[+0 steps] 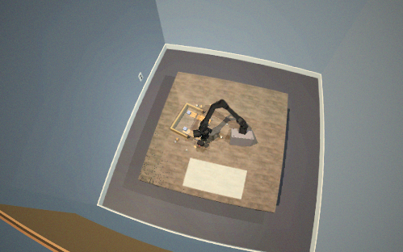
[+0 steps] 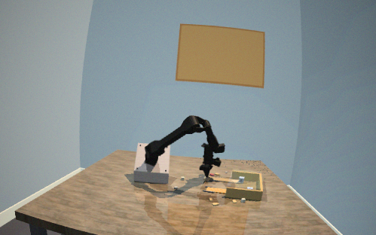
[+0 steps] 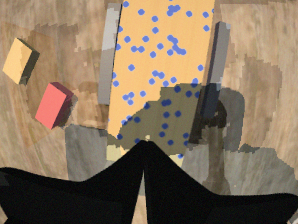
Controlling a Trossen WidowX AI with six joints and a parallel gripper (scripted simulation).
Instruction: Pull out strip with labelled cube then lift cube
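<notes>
My gripper (image 2: 206,178) (image 3: 145,147) is shut and empty, tips low over the near end of a blue-dotted orange strip (image 2: 223,180) (image 3: 145,65); contact cannot be told. This strip runs between two grey side bars (image 3: 111,55) (image 3: 216,70) into the tan-walled box (image 1: 178,116) (image 2: 244,194). A pale cube (image 1: 185,128) (image 2: 241,179) is at its far end. The other strip (image 2: 215,190) (image 1: 193,115) lies parallel, with a gap between orange parts in the top view. Another pale cube (image 1: 188,113) (image 2: 250,187) is at its box end. The labels cannot be read.
A red block (image 3: 51,106) and a yellow block (image 3: 19,61) lie left of the dotted strip. Several small blocks are scattered around the box. A cream rectangle (image 1: 215,178) lies on the table, and the arm's grey base (image 1: 241,137) (image 2: 151,177) stands opposite the box.
</notes>
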